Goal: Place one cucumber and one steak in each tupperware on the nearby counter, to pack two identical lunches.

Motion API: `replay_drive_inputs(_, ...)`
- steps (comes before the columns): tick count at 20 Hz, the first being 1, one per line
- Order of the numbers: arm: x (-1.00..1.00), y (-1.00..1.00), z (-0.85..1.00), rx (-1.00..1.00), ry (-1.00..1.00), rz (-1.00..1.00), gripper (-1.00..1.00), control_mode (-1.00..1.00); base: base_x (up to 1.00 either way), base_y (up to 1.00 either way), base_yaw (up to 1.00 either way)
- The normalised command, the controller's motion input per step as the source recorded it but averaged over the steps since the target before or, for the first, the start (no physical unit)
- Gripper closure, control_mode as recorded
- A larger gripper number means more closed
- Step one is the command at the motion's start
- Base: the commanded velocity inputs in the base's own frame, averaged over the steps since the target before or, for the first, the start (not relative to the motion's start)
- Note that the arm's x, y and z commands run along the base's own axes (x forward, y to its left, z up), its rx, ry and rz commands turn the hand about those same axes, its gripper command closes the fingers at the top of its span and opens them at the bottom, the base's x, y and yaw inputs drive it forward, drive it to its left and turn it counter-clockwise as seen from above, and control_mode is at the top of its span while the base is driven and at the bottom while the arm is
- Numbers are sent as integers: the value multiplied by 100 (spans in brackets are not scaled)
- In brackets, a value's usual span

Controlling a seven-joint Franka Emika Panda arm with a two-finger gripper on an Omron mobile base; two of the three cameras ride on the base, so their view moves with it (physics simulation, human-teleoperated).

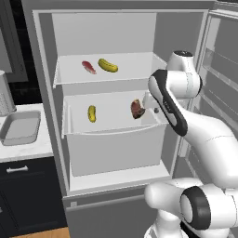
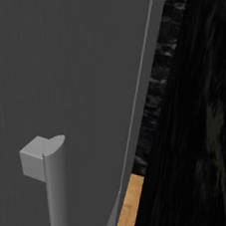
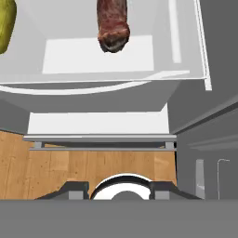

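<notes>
Reaching into the open fridge, the gripper (image 1: 148, 103) sits just beside the dark steak (image 1: 137, 109) on the lower shelf (image 1: 111, 131), apparently lining up to take it; how wide its jaws stand I cannot tell. Beyond it lies 1 cucumber (image 1: 92, 113); above, the pink steak (image 1: 88, 67) and the other cucumber (image 1: 108, 65). Far to its left, a tupperware (image 1: 21, 127) waits on the counter (image 1: 28, 149).

No readable text, labels or numbers anywhere.
</notes>
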Motion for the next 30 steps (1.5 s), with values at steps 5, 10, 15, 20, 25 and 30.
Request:
replay_drive_inputs(5, -19, 28, 9, -1, -3, 0, -100, -100, 0, 0, 0)
replay_drive_inputs(10, -23, 71, 42, -11, -28, 9, -100, -100, 0, 0, 0)
replay_drive_inputs(15, -7, 63, 76, -5, -22, 13, -100, -100, 0, 0, 0)
replay_drive_inputs(20, 0, 51, 69, -1, -10, 5, -100, -100, 0, 0, 0)
replay_drive_inputs(25, 8, 22, 36, 2, 0, 2, -100, -100, 0, 0, 0)
replay_drive_inputs(30, 17, 19, 3, 2, -5, 0, -100, -100, 0, 0, 0)
